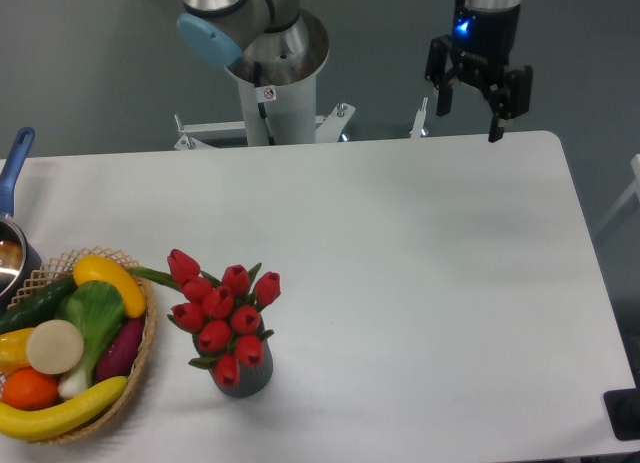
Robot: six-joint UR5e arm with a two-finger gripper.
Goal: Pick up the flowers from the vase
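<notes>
Red flowers [222,315] in vase [243,378]; gripper [470,123] spread wide, far off; no legible text

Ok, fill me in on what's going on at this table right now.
Nothing is being handled yet. The gripper hangs open and empty above the table's far edge, well away from everything. The flowers, a bunch of red tulips, sit in the vase near the front left. Beside them on the left is a woven basket of fruit and vegetables, and a pot with a blue handle shows at the left edge. The pick has not started.
</notes>
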